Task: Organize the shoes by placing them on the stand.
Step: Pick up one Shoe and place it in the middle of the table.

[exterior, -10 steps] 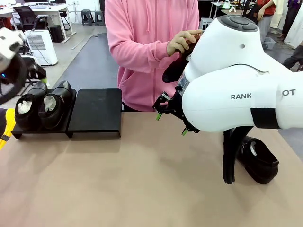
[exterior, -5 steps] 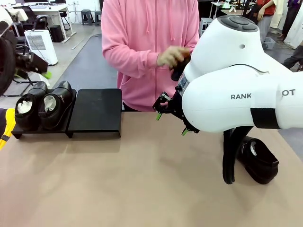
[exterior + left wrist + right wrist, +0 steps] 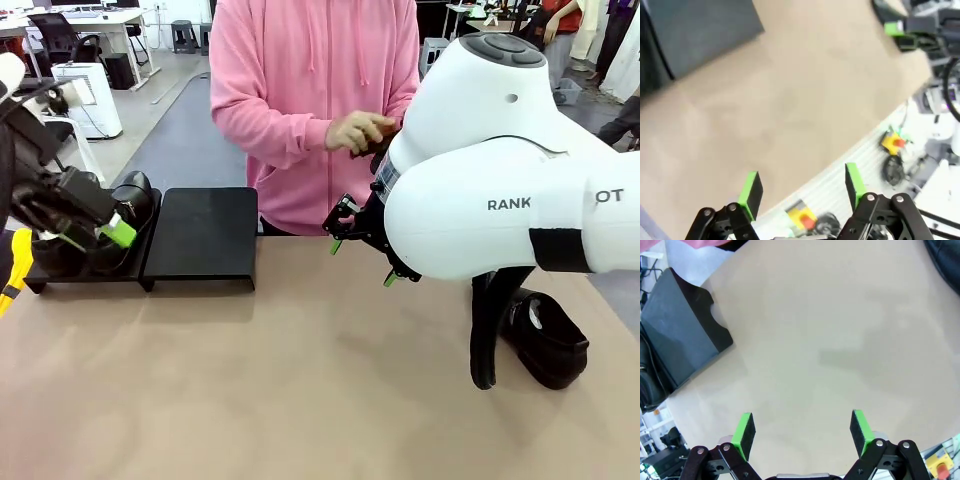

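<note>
From the front, two black shoes (image 3: pixel 137 193) sit side by side on the left half of the black stand (image 3: pixel 205 235). The left claw (image 3: pixel 95 237) hangs just in front of them, and its green pads look apart. Another black shoe (image 3: pixel 548 345) lies on the tan table (image 3: pixel 300 380) at the right, partly behind the big white right arm (image 3: pixel 500 180). The right claw (image 3: pixel 362 262) is near the far edge of the table, close to a person in a pink hoodie (image 3: pixel 300 90). The person's hand (image 3: pixel 358 131) is up at chest height, on a dark thing I cannot make out. From the left wrist, the left claw (image 3: pixel 802 187) has its pads wide apart and holds nothing. Below it are the table and the table's edge, and a corner of the stand (image 3: pixel 700 30) shows at the top left. From the right wrist, the right claw (image 3: pixel 802 432) is also spread wide with nothing in it, over bare table. The stand (image 3: pixel 680 335) is off to the left, with a bit of shoe (image 3: pixel 646 375) at that edge. The lone shoe's tip (image 3: pixel 945 257) peeks in at the top right corner.
</note>
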Action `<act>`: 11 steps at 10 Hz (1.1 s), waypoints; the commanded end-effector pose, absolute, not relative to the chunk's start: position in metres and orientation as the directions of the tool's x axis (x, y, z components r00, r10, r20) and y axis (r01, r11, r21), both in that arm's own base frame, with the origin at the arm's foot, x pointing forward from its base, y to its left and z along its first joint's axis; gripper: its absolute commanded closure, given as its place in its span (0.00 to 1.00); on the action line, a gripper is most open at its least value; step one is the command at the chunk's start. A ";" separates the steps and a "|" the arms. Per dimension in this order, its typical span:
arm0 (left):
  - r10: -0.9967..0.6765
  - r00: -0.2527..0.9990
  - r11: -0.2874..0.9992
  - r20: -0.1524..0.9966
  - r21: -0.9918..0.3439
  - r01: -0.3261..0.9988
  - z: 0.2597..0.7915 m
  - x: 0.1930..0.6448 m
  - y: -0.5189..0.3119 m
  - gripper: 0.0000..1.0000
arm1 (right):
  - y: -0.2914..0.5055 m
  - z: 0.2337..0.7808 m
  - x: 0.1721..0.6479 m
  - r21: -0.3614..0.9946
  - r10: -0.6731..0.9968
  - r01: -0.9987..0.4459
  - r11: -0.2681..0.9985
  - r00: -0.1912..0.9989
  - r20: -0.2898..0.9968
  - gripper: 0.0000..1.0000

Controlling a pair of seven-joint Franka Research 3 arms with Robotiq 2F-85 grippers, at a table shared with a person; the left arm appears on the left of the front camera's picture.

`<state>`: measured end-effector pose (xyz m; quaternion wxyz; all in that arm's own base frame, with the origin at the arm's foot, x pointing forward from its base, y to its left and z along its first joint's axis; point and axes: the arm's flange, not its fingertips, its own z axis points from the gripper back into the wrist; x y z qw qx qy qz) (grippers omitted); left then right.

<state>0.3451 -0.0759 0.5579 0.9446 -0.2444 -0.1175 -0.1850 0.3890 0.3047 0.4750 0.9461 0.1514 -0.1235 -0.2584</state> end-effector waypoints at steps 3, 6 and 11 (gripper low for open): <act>-0.214 0.955 0.837 0.207 -0.465 0.289 0.547 0.374 -0.075 0.15 | 0.308 0.463 0.399 0.286 -0.408 0.357 0.889 0.902 0.141 0.00; -0.300 0.929 0.802 0.215 -0.471 0.368 0.546 0.350 -0.079 0.15 | 0.204 0.479 0.409 0.264 -0.386 0.343 0.901 0.914 0.129 0.00; -0.300 0.929 0.802 0.215 -0.471 0.368 0.546 0.350 -0.079 0.15 | 0.063 0.450 0.419 0.052 -0.189 0.187 0.981 0.981 0.045 0.00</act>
